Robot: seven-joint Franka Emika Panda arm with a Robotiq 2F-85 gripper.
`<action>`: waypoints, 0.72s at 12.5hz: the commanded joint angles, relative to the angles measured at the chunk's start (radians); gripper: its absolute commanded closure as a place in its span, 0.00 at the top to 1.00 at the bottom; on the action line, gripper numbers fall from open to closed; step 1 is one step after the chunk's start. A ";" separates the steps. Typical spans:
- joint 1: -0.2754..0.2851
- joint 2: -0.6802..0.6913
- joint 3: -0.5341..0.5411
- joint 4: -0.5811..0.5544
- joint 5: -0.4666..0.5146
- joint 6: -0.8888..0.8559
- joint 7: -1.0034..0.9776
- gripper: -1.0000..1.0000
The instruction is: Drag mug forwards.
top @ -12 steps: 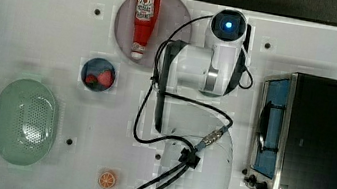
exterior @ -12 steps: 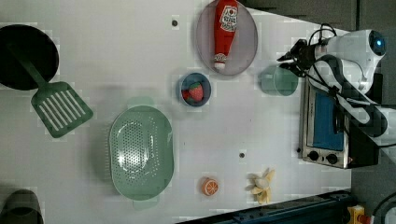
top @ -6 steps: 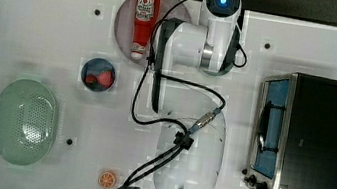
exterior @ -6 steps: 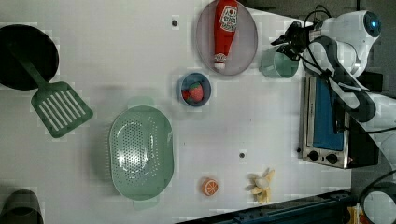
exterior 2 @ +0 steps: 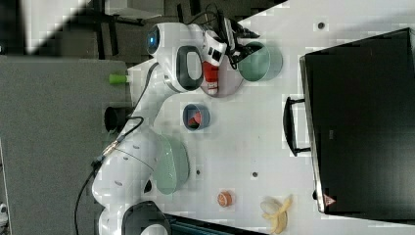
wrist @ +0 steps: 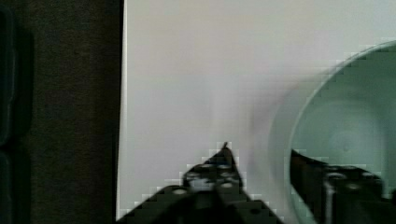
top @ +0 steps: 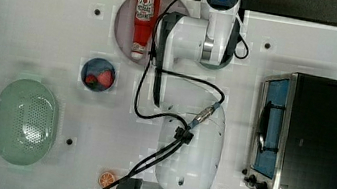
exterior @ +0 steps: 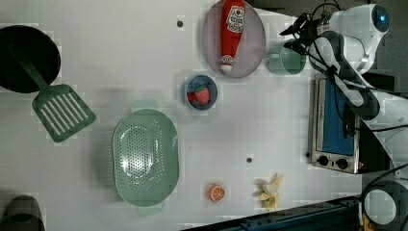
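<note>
The arm is stretched right out to the far edge of the table (exterior: pixel 120 57), and the gripper (exterior: pixel 294 37) is at the mug (exterior: pixel 287 59). In the left view the pale green mug stands upright just right of the plate (exterior: pixel 256 45), near the table's top edge and above the oven (exterior: pixel 336 127). In the wrist view the two fingers stand apart: one finger (wrist: pixel 215 170) is outside the mug's wall over bare table, the other is down inside the mug (wrist: pixel 345 135), so the rim sits between them. They straddle the wall; whether they press on it, I cannot tell.

In the right view the gripper (exterior 2: pixel 237 40) meets the mug (exterior 2: pixel 262 61) at its rim, with the oven (exterior 2: pixel 359 122) well off to the right view's right.

The plate carries the ketchup bottle (exterior: pixel 231 29), lying flat with its cap toward the bowl (exterior: pixel 202 93). That small blue bowl holds something red. Below it in the left view lies the green colander (exterior: pixel 145 156), and left of that a green spatula (exterior: pixel 60 110) with its handle across a black pan (exterior: pixel 26 55). Near the bottom edge sit an orange slice (exterior: pixel 216 192) and a banana (exterior: pixel 270 191), a little apart.

In the top view the arm's white body hides the mug; the plate (top: pixel 126 22) and bottle (top: pixel 143 20) lie just to its left.
</note>
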 commanded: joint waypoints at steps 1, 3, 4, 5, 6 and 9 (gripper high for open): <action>0.007 -0.082 -0.027 0.004 0.014 0.003 0.006 0.67; 0.011 -0.160 -0.026 -0.009 0.014 -0.046 -0.049 0.89; 0.015 -0.203 -0.025 -0.029 0.014 -0.087 -0.095 0.99; 0.020 -0.251 -0.025 -0.057 0.014 -0.123 -0.128 1.00; 0.024 -0.302 -0.025 -0.087 0.014 -0.153 -0.147 1.00; 0.040 -0.462 -0.024 -0.213 0.014 -0.275 -0.193 1.00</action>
